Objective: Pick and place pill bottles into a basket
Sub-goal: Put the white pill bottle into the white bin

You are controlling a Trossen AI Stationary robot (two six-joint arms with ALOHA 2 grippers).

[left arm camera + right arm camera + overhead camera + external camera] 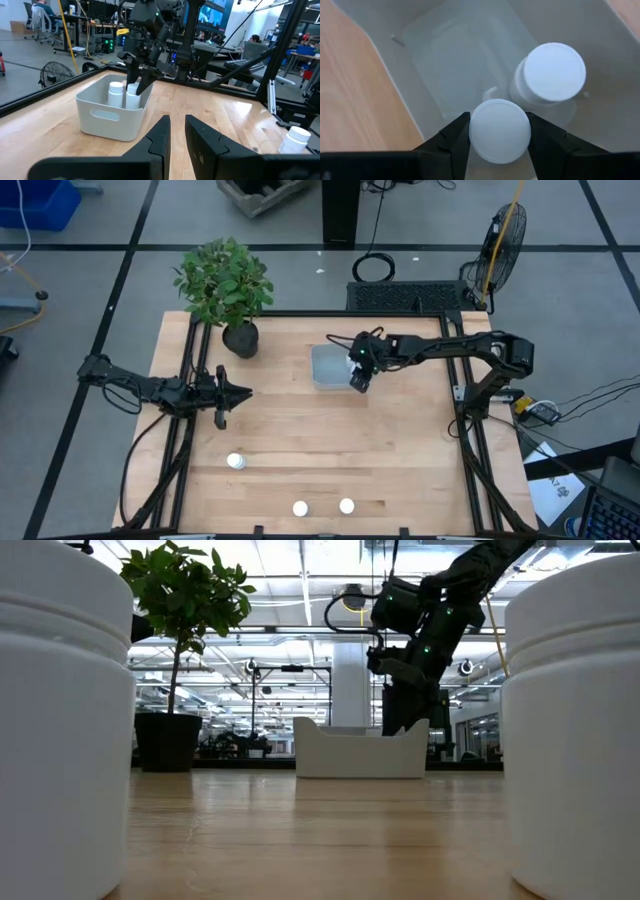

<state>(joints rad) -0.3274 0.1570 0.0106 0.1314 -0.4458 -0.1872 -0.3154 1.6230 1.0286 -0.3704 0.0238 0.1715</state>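
Note:
The basket (326, 366), a pale tray, stands on the wooden table right of the plant pot. A white pill bottle (554, 72) stands upright inside it. My right gripper (358, 377) reaches down into the basket beside that bottle and is shut on a second pill bottle (499, 131). Three more pill bottles stand on the table near its front edge: one (235, 462), another (300, 508) and a third (346, 506). My left gripper (240, 392) waits shut and level at the table's left, touching nothing. My right gripper pinches the pill bottle's round cap (472, 132) between its two fingers, one on either side. The fingers (137, 82) slant down into the basket from the table's right. The bottle is upright inside the basket; whether its base rests on the floor I cannot tell.
A dark pot with a green plant (238, 335) stands at the table's far left, close to the basket. In the low view two of the near bottles (60, 720) (575, 730) loom at either side. Bare wood lies between the basket and the front bottles.

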